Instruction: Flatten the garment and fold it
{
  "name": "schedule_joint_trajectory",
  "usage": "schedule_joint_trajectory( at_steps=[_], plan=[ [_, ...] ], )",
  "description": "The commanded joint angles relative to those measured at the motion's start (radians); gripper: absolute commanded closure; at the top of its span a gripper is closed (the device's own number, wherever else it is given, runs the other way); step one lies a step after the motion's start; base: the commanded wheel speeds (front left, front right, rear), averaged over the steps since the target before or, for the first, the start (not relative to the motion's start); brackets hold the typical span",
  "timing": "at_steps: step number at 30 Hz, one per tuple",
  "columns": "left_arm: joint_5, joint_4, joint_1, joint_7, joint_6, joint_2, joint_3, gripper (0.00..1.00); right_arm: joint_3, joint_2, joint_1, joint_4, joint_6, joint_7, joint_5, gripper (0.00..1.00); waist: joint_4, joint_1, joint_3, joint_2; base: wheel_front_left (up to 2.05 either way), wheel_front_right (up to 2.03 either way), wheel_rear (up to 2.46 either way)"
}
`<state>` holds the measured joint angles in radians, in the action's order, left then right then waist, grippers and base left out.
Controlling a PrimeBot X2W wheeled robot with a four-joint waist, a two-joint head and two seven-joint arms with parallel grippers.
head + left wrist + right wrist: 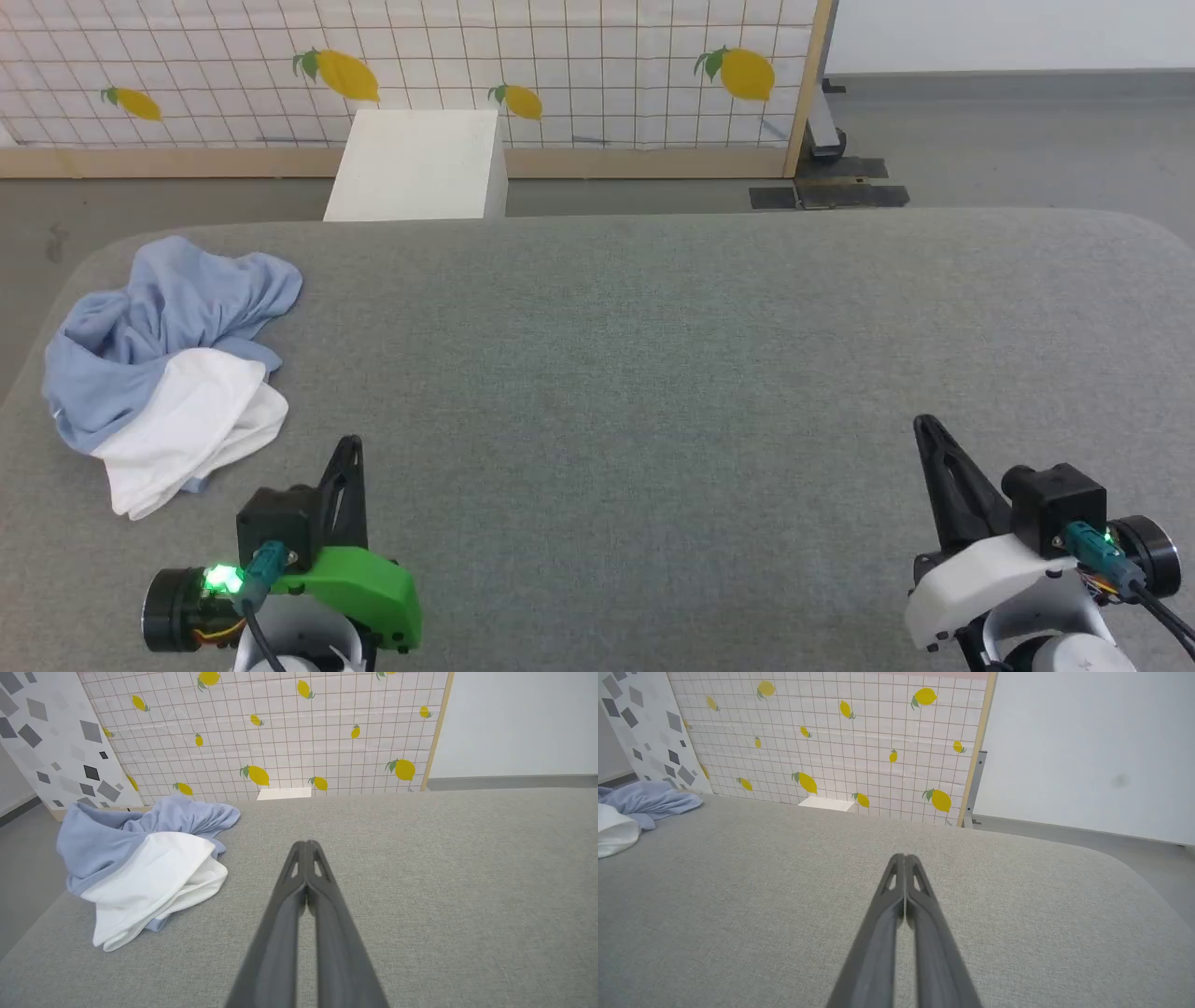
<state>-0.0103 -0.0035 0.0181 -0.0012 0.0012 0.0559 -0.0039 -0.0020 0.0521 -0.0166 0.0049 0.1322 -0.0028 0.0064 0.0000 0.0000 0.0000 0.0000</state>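
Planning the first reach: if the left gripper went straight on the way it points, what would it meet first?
Probably nothing on the table, only the lemon-print screen beyond it: the left gripper points past the crumpled light blue T-shirt, which lies to its left. Depth unclear.

Lemon-print tiled screen [560, 75] (wood-framed); grey floor [1008, 140]; white box [415, 168].

Bright, even, diffuse light; source cannot be told. Shadows faint, soft: thin dark edge under white cloth [191, 425], gentle shading in garment [159, 308] folds. No glare on grey counter [653, 373]. White cloth near overexposed, folds barely readable. Head view sharp. Wrist views wide-angle: grid lines of lemon screen [289, 732] bow toward edges; left claw [306, 845], right claw [903, 858] soften near bottom edge. Green lamp [219, 577] glows on left wrist.
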Motion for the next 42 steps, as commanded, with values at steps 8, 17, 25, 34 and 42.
schedule_joint_trajectory(
  at_steps=[8, 17, 25, 34, 42],
  plan=[
    [0.01, 0.004, -0.018, 0.001, -0.001, -0.006, 0.004, 1.0, 0.002, -0.002, 0.017, -0.005, -0.002, 0.003, -0.006, 1.0, 0.0, 0.0, 0.0, 0.0, 0.0, 0.0, 0.0],
    [0.01, 0.004, -0.018, 0.001, -0.001, -0.006, 0.004, 1.0, 0.002, -0.002, 0.017, -0.005, -0.002, 0.003, -0.006, 1.0, 0.0, 0.0, 0.0, 0.0, 0.0, 0.0, 0.0],
    [0.01, 0.004, -0.018, 0.001, -0.001, -0.006, 0.004, 1.0, 0.002, -0.002, 0.017, -0.005, -0.002, 0.003, -0.006, 1.0, 0.0, 0.0, 0.0, 0.0, 0.0, 0.0, 0.0],
    [-0.002, 0.0, 0.002, -0.003, 0.0, 0.0, -0.003, 0.0, -0.003, 0.0, -0.001, 0.003, 0.0, -0.003, 0.003, 0.0, 0.0, 0.0, 0.0, 0.0, 0.0, 0.0, 0.0],
    [-0.011, 0.001, 0.009, -0.024, 0.002, 0.0, -0.005, 0.0, -0.024, 0.0, -0.001, 0.013, 0.0, -0.024, 0.007, 0.0, 0.001, 0.0, 0.0, 0.0, 0.0, 0.0, 0.0]
  ],
)
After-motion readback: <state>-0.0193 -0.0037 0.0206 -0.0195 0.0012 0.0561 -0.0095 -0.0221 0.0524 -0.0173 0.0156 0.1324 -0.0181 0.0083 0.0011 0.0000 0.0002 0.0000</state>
